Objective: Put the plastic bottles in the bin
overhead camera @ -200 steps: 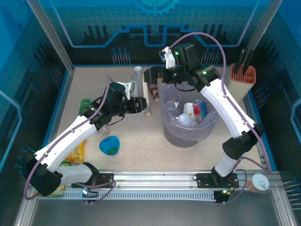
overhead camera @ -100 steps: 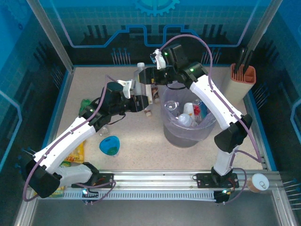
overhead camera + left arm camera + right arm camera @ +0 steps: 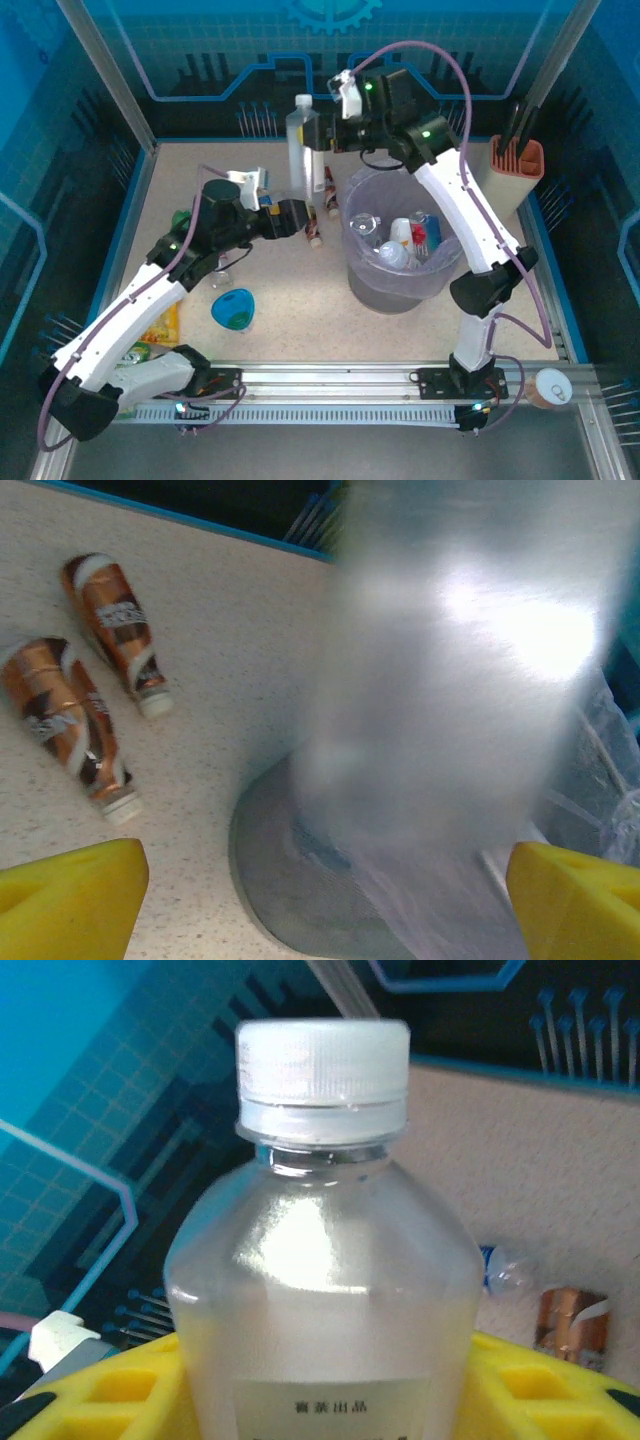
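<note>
Now the right jaws grip a clear white-capped bottle (image 3: pixel 302 150), held upright above the far edge of the counter (image 3: pixel 300 330), just left of the bin (image 3: pixel 400 290). The left jaws stand wide open below it. Next, probably: carry it over the rim and release.

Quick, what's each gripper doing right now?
Left gripper: open.
Right gripper: closed on the clear white-capped bottle.

Lab test cell: aluminium-framed enclosure (image 3: pixel 104 70)
</note>
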Tool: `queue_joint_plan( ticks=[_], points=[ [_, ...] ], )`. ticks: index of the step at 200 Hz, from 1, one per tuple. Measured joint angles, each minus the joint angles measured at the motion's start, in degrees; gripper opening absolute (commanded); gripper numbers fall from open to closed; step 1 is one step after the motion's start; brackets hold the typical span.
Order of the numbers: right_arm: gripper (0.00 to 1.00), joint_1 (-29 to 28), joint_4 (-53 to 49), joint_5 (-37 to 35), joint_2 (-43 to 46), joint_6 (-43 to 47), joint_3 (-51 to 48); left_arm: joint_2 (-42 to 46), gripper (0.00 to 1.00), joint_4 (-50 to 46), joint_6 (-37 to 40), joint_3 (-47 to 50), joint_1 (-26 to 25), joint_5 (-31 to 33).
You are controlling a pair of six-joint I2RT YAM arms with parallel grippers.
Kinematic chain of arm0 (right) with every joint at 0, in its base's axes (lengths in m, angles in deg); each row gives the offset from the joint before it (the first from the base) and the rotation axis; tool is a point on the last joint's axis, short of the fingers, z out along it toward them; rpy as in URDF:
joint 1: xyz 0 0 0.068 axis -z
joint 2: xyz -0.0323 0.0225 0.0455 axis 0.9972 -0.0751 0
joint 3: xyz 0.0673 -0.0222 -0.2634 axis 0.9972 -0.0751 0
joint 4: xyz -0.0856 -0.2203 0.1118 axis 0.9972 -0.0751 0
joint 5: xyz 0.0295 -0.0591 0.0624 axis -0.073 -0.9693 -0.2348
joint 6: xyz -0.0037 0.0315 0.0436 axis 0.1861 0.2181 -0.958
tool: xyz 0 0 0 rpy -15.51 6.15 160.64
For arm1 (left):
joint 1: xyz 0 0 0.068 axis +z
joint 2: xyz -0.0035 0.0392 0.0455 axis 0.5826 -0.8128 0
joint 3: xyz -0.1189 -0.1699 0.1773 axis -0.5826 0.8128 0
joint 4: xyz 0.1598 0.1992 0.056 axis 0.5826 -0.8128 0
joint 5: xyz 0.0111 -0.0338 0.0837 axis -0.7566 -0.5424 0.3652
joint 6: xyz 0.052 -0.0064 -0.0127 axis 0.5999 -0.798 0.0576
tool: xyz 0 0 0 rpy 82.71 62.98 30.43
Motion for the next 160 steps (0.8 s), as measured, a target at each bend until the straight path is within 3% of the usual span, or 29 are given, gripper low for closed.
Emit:
queue_joint_plan(
  ticks=[70, 109, 160],
  points=[
    [0.26, 11.13, -15.45, -10.43, 11.67, 12.41, 1.18, -1.64, 0.94, -15.98, 0.04, 0.76, 14.23, 6.51],
    [0.23, 11.50, -27.34, -15.85, 14.80, 20.02, 2.43, -2.69, 0.97, -22.75, 0.74, 2.49, 18.38, 10.29],
    [0.22, 11.41, -39.50, -17.59, 9.42, 24.96, 1.07, -3.06, 0.97, -23.69, 0.39, 9.44, 21.53, 12.94]
  ],
)
